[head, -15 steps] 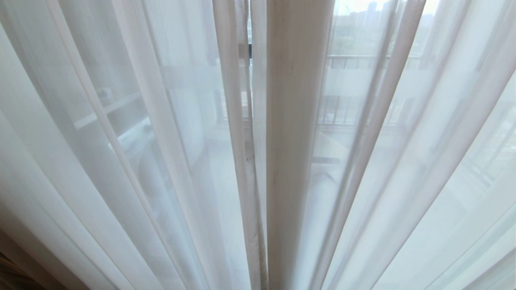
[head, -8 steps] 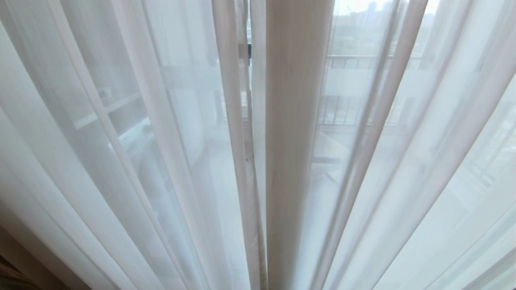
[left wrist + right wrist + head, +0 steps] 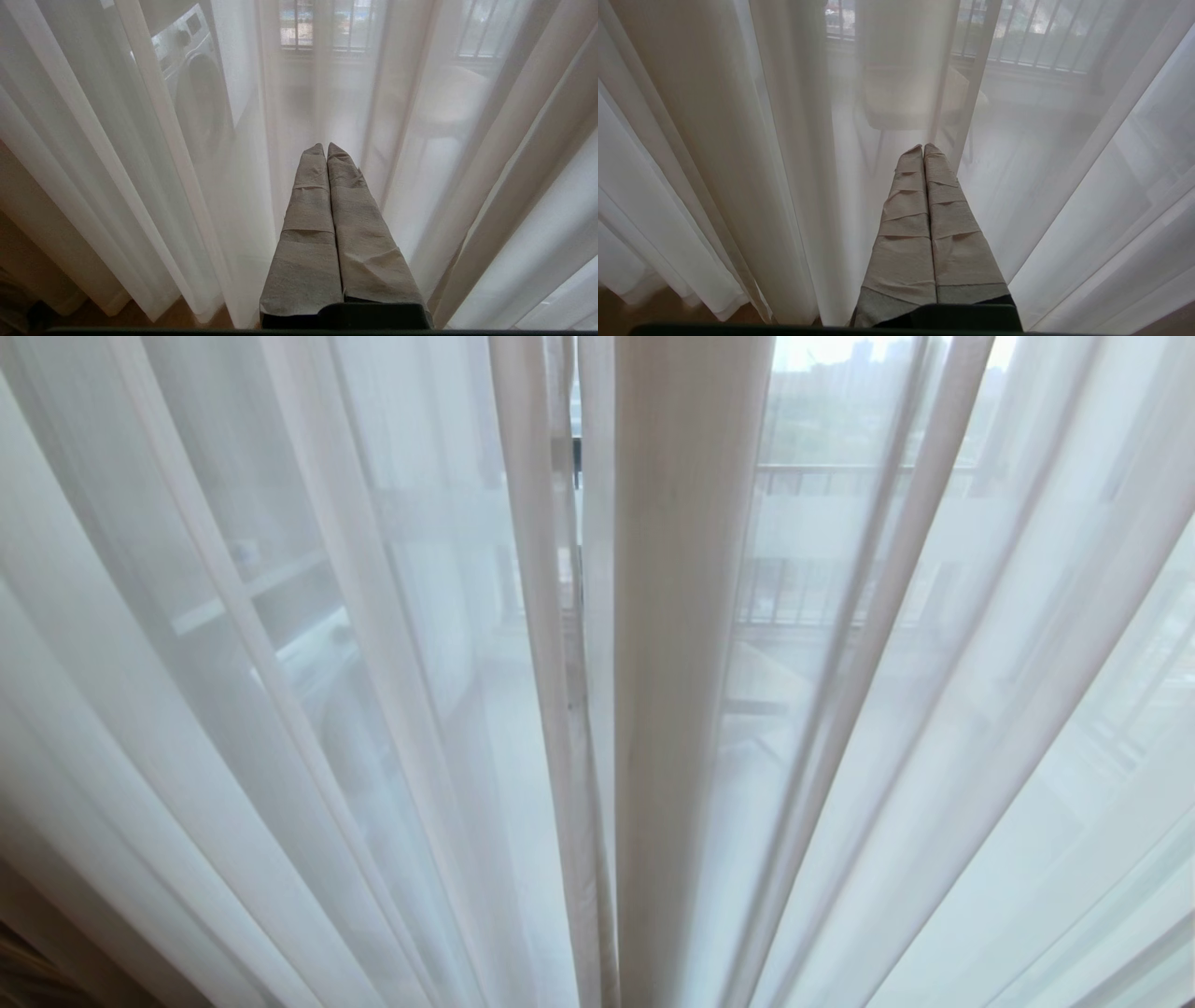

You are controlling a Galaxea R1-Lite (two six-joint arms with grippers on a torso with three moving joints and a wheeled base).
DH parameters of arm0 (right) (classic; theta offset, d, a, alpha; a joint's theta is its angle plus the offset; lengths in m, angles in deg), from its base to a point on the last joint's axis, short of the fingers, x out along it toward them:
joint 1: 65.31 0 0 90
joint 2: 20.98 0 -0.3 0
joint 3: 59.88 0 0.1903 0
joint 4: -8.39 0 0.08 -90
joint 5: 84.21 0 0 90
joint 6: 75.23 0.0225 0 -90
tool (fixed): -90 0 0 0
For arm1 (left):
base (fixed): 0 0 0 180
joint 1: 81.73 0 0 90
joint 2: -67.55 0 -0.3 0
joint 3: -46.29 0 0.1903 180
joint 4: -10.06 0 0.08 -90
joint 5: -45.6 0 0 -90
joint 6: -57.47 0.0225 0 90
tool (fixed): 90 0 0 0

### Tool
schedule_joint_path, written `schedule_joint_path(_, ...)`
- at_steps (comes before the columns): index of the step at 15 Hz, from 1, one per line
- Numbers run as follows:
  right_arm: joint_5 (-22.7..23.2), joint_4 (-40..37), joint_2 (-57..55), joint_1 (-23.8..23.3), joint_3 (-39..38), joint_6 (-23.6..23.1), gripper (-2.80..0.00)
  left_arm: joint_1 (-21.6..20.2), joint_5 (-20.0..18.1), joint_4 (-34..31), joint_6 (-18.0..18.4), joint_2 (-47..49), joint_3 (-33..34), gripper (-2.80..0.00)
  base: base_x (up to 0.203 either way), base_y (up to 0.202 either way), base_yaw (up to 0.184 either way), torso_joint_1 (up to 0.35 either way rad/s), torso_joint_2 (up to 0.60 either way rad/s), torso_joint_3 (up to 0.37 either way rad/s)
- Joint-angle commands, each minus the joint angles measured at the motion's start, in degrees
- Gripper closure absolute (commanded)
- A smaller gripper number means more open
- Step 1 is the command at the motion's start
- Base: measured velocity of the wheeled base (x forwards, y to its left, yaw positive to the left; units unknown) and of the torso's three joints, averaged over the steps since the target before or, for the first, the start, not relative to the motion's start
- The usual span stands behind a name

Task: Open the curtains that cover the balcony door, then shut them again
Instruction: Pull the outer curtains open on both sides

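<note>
A: Site type?
B: Home, an upper-floor flat. Floor-length white sheer curtains (image 3: 373, 616) hang across a glazed balcony door (image 3: 576, 453).
A: Evidence?
B: Behind the curtains: a front-loading washing machine (image 3: 196, 70), a balcony railing (image 3: 822, 476), and beyond it a city skyline (image 3: 859, 355). A chair (image 3: 906, 102) sits out there too. Wood floor (image 3: 154, 317) at the curtains' hem.
</note>
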State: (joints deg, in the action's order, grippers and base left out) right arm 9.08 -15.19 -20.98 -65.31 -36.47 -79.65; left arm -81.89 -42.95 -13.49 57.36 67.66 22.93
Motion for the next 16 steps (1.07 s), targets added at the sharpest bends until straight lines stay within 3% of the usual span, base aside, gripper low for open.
schedule_joint_path(1, 0.0, 0.0, 0.0, 0.0, 0.0, -0.1, 0.0, 0.0, 0.0, 0.0, -0.1, 0.0, 0.0, 0.0, 0.0, 0.0, 0.0, 0.0, 0.0, 0.0)
schedule_joint_path(12, 0.0, -0.1, 0.0, 0.0, 0.0, -0.1, 0.0, 0.0, 0.1, 0.3, -0.8, 0.0, 0.0, 0.0, 0.0, 0.0, 0.0, 0.0, 0.0, 0.0)
schedule_joint_path(16, 0.0, 0.0, 0.0, 0.0, 0.0, 0.0, 0.0, 0.0, -0.7, 1.1, -2.6, 0.0, -4.2, 0.0, 0.0, 0.0, 0.0, 0.0, 0.0, 0.0)
